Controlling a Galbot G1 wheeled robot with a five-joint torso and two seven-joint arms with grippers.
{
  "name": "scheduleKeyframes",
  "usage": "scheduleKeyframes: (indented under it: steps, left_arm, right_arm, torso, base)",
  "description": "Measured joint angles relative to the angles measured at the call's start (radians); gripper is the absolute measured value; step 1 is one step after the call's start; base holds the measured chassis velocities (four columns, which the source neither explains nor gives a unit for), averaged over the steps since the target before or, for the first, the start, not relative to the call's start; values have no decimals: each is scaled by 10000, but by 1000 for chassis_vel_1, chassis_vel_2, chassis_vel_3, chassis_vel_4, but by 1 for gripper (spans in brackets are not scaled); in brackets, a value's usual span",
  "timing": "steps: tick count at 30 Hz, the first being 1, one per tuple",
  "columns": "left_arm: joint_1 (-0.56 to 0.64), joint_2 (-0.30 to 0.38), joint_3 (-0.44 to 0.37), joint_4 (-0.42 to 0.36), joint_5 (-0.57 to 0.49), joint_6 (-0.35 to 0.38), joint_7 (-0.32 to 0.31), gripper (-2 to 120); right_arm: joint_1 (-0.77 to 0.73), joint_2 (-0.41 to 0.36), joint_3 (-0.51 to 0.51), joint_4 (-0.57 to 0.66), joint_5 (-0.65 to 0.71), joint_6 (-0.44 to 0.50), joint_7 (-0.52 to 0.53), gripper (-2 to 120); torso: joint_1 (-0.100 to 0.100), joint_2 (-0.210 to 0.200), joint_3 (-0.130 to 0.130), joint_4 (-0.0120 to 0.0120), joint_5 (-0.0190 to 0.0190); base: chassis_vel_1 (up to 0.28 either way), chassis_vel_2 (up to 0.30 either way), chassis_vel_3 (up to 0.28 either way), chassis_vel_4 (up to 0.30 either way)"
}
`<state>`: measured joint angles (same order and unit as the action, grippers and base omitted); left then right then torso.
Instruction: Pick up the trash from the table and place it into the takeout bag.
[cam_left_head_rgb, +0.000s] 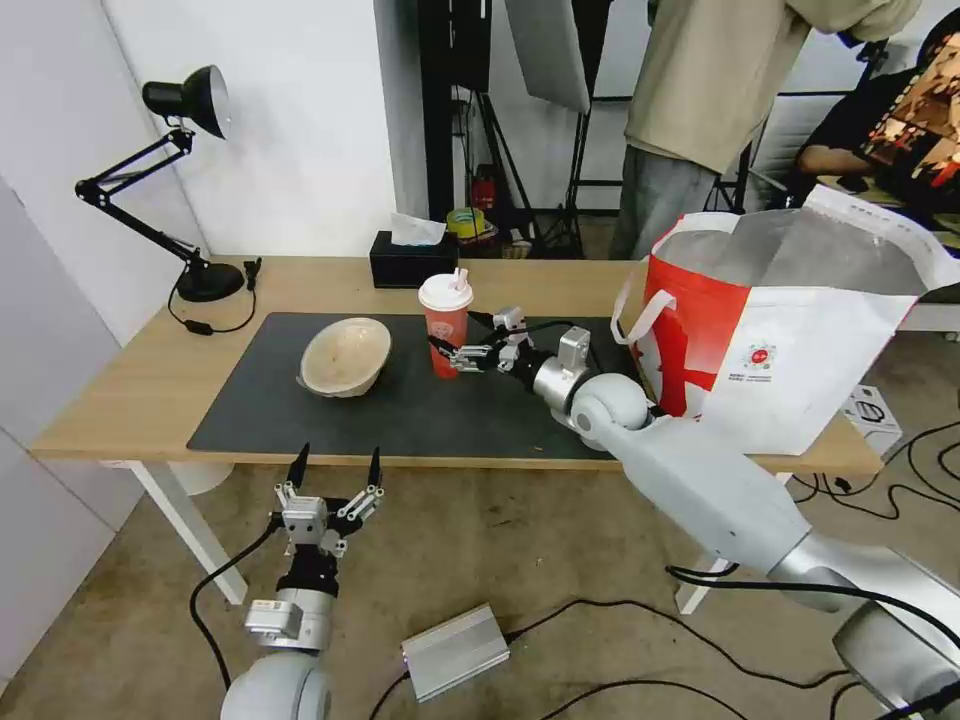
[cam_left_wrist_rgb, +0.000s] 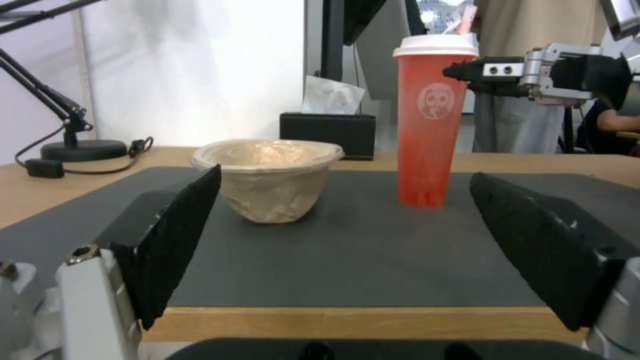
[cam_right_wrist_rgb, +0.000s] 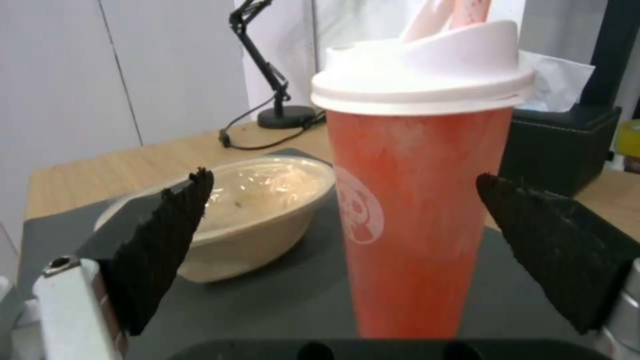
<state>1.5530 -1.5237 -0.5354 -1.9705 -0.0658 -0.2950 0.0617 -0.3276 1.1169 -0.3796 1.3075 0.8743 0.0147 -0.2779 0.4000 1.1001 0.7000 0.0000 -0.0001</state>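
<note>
We see our right tool spread wide at the red drink cup, one finger on either side of the cup's upper body and neither touching it. The cup stands upright on the dark mat, toward the far edge of the surface. Just beside it, nearer the lamp end, the beige paper-pulp bowl rests tilted on the mat. Our left tool hangs wide open and empty, just off the near edge. The takeout bag stands open at the opposite end.
</note>
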Motion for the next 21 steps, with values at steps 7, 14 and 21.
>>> scheduleKeyframes:
  steps: [7, 14, 21]
  left_arm:
    - [2, 17, -2, 54, -33, -60, 65, 100]
    - [22, 54, -61, 61, -122, -99, 213, 100]
    - [33, 60, -42, 95, -126, -130, 220, 100]
  right_arm:
    - [10, 252, 142, -320, -209, 54, -19, 100]
    - [59, 493, 252, -761, -449, 199, -74, 100]
    - [82, 638, 362, -1108, -646, 320, -144, 100]
  torso:
    - [0, 0, 0, 0, 0]
    - [0, 0, 0, 0, 0]
    - [0, 0, 0, 0, 0]
  base:
    - [0, 0, 0, 0]
    - [0, 0, 0, 0]
    - [0, 0, 0, 0]
